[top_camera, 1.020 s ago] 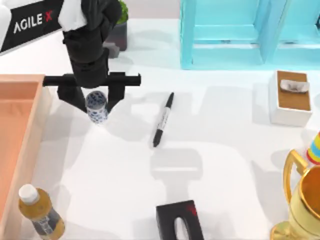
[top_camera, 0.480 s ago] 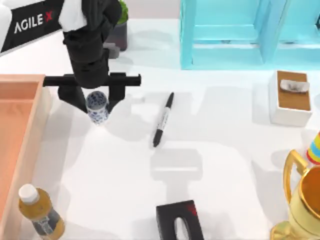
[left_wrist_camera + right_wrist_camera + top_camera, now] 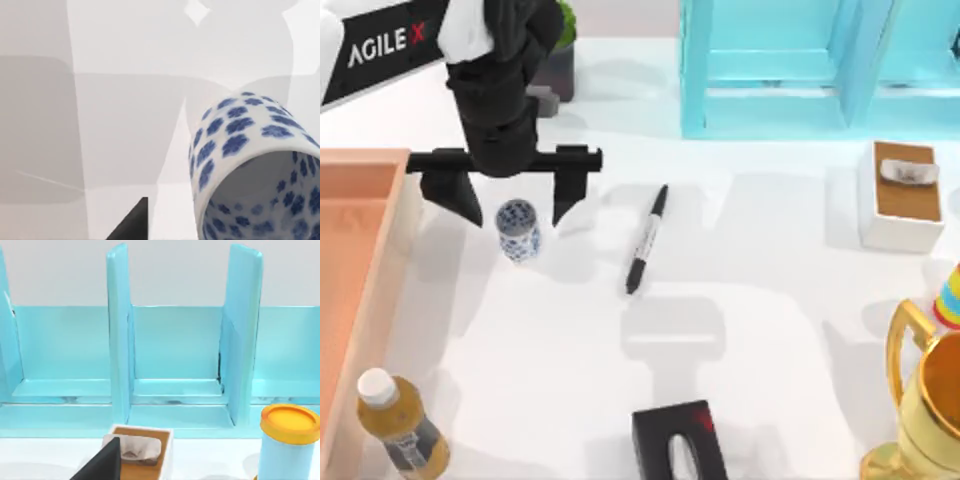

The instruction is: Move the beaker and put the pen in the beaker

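Fingers of the left gripper (image 3: 516, 203) are spread wide above the left part of the white table (image 3: 770, 330), one dark fingertip on each side of the beaker (image 3: 518, 230) and neither touching it. The beaker, a small white cup with a blue flower pattern, stands upright on the table just below the level of the fingertips in the top view, its open mouth facing up. From the left wrist camera the beaker (image 3: 255, 170) looms close, its patterned wall and inner rim visible, with one dark fingertip (image 3: 131, 222) beside it and clearly apart from it. The pen (image 3: 646, 239), black with a pale labelled middle band, lies flat on the table to the right of the beaker, well apart from it, slanting from its far end down toward the near left. An orange tray (image 3: 365, 270) lines the left edge of the table, and an amber bottle with a white cap (image 3: 398, 425) lies at the near left corner. A turquoise shelf (image 3: 820, 70) stands at the far right. The right wrist camera shows that turquoise shelf (image 3: 175, 355) and a dark fingertip (image 3: 100, 464) of the right gripper; whether its fingers are spread or together cannot be told.
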